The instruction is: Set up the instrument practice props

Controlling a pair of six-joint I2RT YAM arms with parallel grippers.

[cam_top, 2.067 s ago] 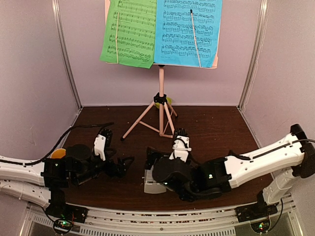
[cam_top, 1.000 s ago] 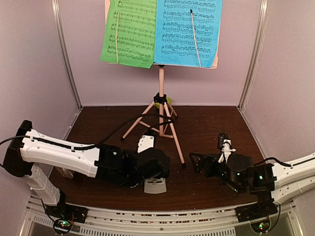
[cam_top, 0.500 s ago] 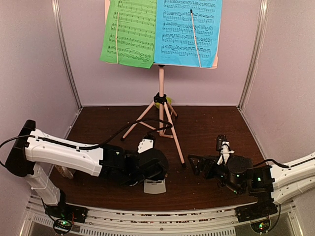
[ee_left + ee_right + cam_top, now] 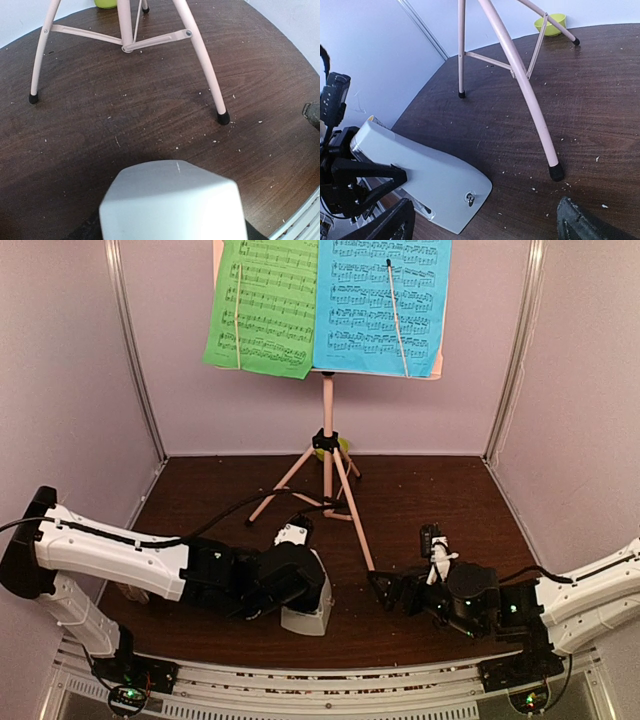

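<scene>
The metronome (image 4: 305, 608) sits at the near edge of the table (image 4: 430, 500), just in front of the music stand's (image 4: 327, 430) tripod legs, with the left gripper (image 4: 380, 177) closing around it. It appears tilted, though whether its base touches the wood is hard to tell. I'd judge it a stiff, fairly light shell. Its smooth tapering sides could let a pinch creep upward, so the grip is safest low across the broad faces (the cover might pop off). The right gripper (image 4: 388, 590) hovers nearby, spread wide and empty. Green sheet (image 4: 262, 300) and blue sheet (image 4: 380, 305) rest on the music stand.
</scene>
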